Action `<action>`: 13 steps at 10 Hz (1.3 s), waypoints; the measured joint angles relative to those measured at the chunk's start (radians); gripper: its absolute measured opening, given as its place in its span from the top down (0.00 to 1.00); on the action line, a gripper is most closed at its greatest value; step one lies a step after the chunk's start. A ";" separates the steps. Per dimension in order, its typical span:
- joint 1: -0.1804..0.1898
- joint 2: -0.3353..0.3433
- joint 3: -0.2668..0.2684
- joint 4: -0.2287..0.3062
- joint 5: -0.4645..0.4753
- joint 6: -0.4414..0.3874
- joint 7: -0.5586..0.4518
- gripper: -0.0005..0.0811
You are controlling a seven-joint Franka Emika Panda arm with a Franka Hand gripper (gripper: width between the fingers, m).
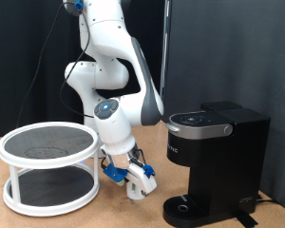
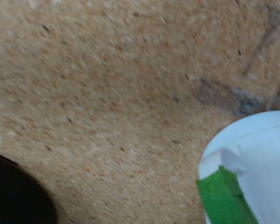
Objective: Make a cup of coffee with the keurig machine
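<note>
Reaching low over the table [image 1: 95, 217], the gripper [image 1: 131, 179] hangs just beside the keurig [image 1: 214, 157], on that machine's side toward the exterior view's left, with a white round rack [image 1: 49, 166] farther off on the same side. We see the cup [image 1: 136, 187] right at the fingertips, upright and standing on the tabletop, near the keurig's drip base [image 1: 185, 206] but not on it. Whether the fingers are clamped on the cup or merely set against it, we cannot tell: the exterior view is too small, and the wrist view shows no fingers. That view gives us only cork-coloured tabletop, part of a white rounded form, probably the cup [image 2: 261, 154], with green tape [image 2: 219, 196] against it, and a dark shape at one corner that we cannot identify. The keurig's lid sits down. We judge the step in hand to be reaching to grasp the cup. Seating it would call for an upright cup, centred on the drip base under the spout.
</note>
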 joint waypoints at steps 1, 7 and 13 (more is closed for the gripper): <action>0.000 0.004 0.004 -0.002 0.001 -0.007 0.000 0.09; 0.008 0.015 0.011 -0.017 -0.020 -0.117 0.009 0.09; 0.031 0.015 0.012 -0.067 -0.025 -0.106 0.056 0.09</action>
